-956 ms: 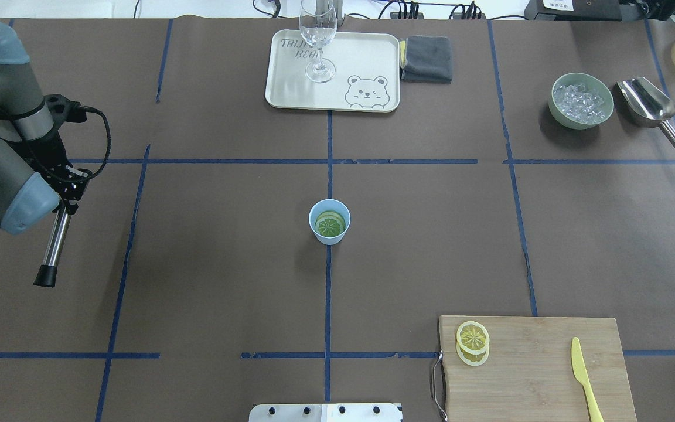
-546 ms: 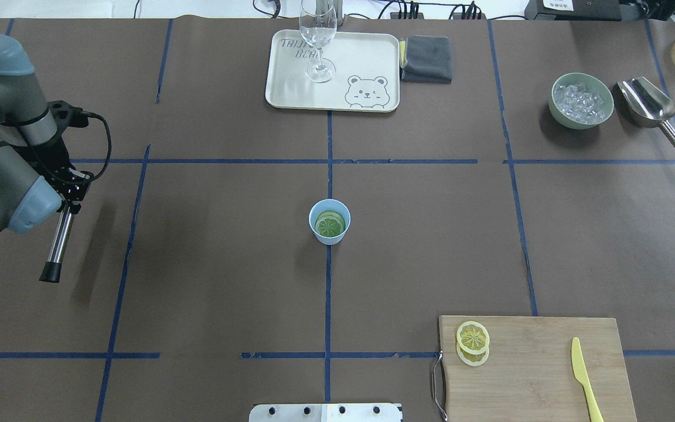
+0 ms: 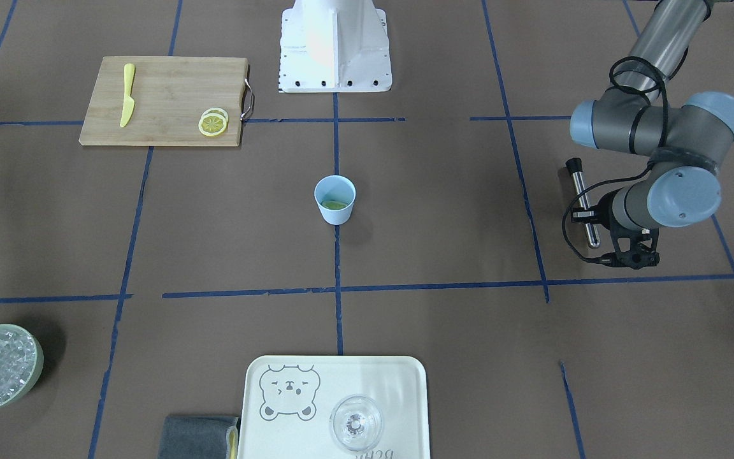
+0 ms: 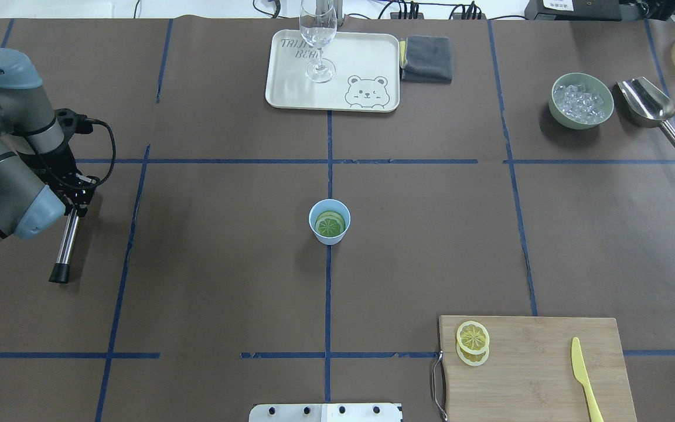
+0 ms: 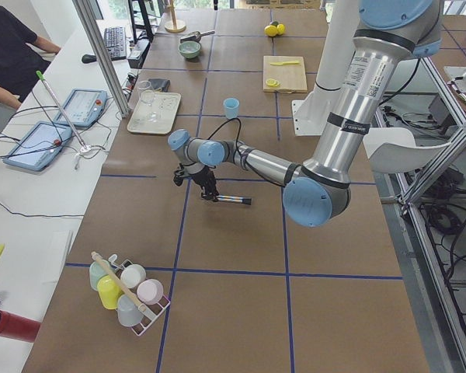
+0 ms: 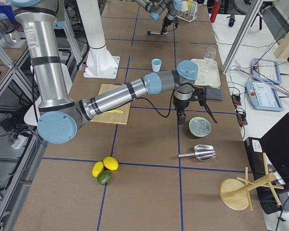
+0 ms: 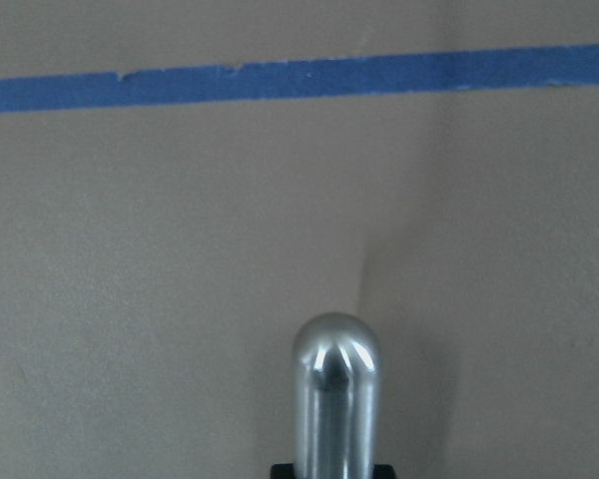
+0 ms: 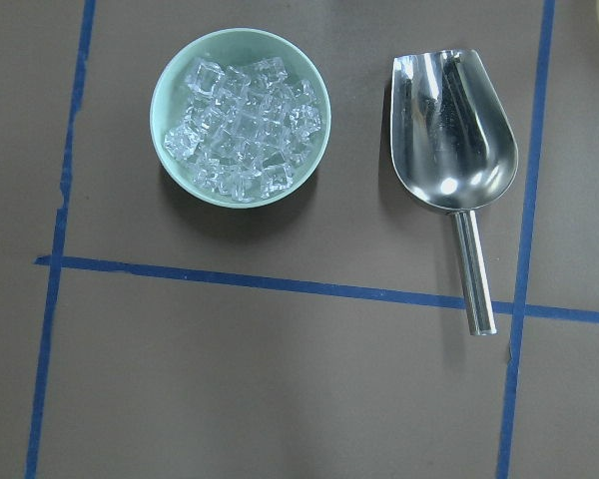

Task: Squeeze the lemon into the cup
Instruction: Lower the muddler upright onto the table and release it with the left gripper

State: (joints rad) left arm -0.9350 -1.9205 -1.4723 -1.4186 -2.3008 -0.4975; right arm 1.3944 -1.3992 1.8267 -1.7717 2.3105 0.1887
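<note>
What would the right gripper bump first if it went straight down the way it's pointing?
Most likely bare table, between the bowl of ice and the metal scoop. The right gripper hangs pointing down there, and its wrist camera shows nothing else below. The exact spot is uncertain.

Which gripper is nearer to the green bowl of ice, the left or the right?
Right. The right gripper hangs close beside the bowl of ice; the left gripper is far across, holding a metal rod.

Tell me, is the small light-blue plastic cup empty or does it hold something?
Not empty. The small light-blue plastic cup stands upright with round, segmented citrus slices lying inside, greenish-looking in the overhead view.
</note>
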